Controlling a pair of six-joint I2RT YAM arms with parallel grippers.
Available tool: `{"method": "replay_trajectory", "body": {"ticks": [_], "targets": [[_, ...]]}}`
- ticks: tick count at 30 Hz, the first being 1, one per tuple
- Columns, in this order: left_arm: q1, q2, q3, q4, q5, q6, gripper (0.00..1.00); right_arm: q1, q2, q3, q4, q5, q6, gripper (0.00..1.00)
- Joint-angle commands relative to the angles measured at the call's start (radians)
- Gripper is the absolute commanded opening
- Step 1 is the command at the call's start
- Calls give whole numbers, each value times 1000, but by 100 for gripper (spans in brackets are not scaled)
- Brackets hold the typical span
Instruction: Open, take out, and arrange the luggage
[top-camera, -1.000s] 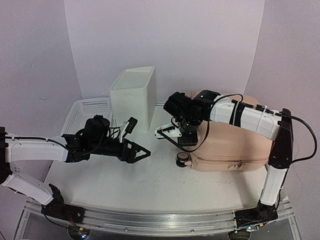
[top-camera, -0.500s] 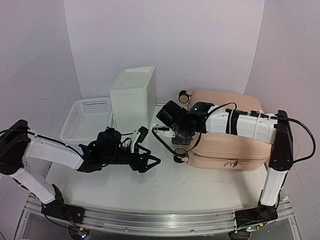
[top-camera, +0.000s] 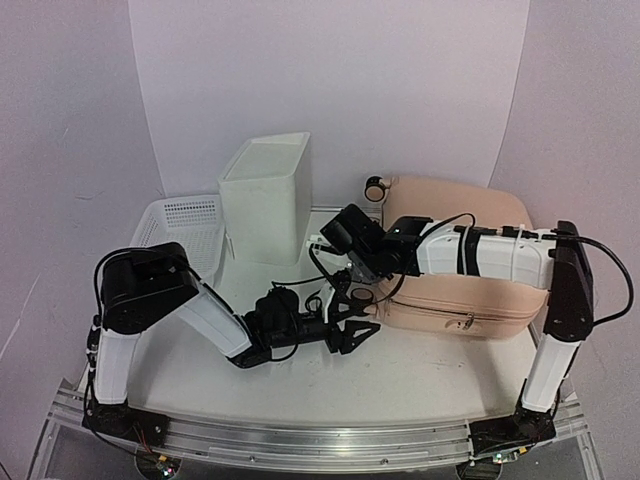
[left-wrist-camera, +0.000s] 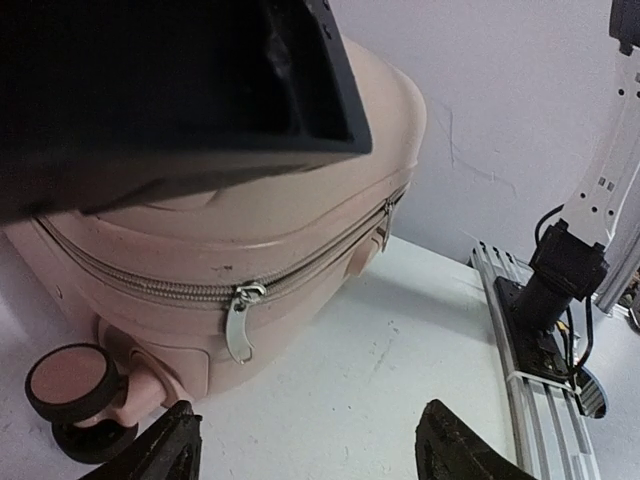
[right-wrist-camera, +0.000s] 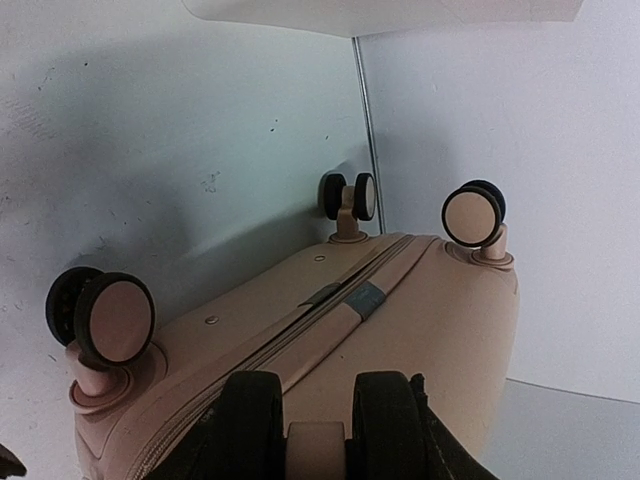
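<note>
The peach-pink luggage (top-camera: 480, 300) lies on its side at the right of the table, zipper seam facing the front, wheels to the left. My right gripper (top-camera: 360, 280) reaches over its wheel end. In the right wrist view, the right gripper (right-wrist-camera: 315, 445) is shut on the nearest caster wheel (right-wrist-camera: 316, 450), and three more casters show beyond. My left gripper (top-camera: 350, 335) hovers low over the table just in front of the luggage (left-wrist-camera: 250, 230). It (left-wrist-camera: 310, 450) is open with nothing between its fingertips (left-wrist-camera: 170, 445). The silver zipper pull (left-wrist-camera: 238, 322) hangs just ahead of it.
A white plastic box (top-camera: 268, 195) stands at the back centre, with a white mesh basket (top-camera: 185, 222) to its left. The metal rail (top-camera: 300, 440) runs along the near edge. The right arm's base (left-wrist-camera: 560, 285) stands at the near right corner.
My left arm swept right along the table to the luggage's zipper side. The right gripper narrowed onto the caster, and the luggage's wheel end shifted back and up.
</note>
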Motion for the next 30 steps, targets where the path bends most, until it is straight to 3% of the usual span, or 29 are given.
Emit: {"method": "replay_trajectory", "body": {"ticks": [1, 7, 9, 16, 19, 24, 30], "targets": [[-9, 101, 73, 161, -95, -21, 71, 42, -128, 54, 203, -66, 204, 10], [-9, 168, 93, 238, -177, -7, 50, 42, -152, 66, 227, -122, 281, 10], [-9, 152, 68, 248, -183, 0, 48, 42, -160, 70, 227, -141, 308, 10], [-4, 51, -149, 323, -191, -105, 69, 38, -170, 78, 229, -114, 351, 11], [-3, 22, -189, 328, -160, -95, 71, 29, -192, 65, 229, -149, 381, 11], [-3, 94, -86, 329, -140, -74, 70, 17, -186, 80, 214, -206, 415, 11], [-17, 174, 37, 328, -259, -53, 77, 17, -159, 132, 198, -185, 430, 14]]}}
